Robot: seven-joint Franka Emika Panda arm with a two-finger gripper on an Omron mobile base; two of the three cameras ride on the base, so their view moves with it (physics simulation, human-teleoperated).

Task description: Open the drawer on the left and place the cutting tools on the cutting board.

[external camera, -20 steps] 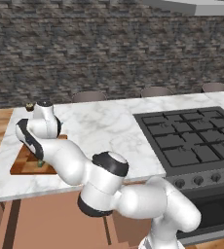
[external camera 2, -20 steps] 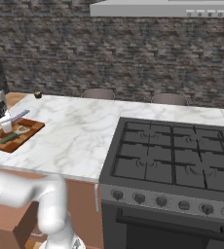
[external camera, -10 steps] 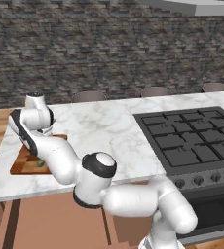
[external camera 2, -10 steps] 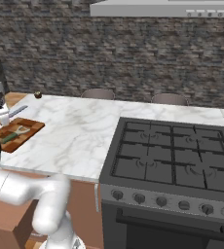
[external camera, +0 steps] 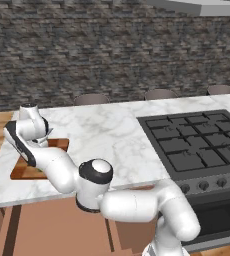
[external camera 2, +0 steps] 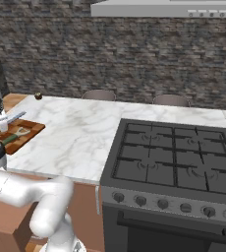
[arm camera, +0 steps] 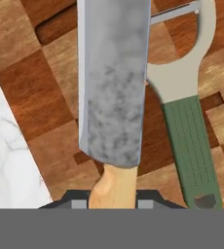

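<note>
My gripper (external camera 2: 1,124) is clamped on the tan handle of the knife (arm camera: 113,82), with the grey-blue blade pointing straight ahead of the fingers and hanging above the cutting board (arm camera: 41,92). In the right base view the blade sticks out sideways from my hand, clear of the wood below it.

Status of the task, as I judge it:
- The peeler (arm camera: 187,104) already lies flat on the board, just to the right of the knife as my hand camera sees it, green handle toward me and pale head away. That tool is done.
- The knife is over the board but not yet set down. What remains is to lower it onto the checkered wood beside the peeler and let go.
- The marble counter (arm camera: 9,160) begins just left of my fingers, so the release point must stay on the board side of that edge.
</note>
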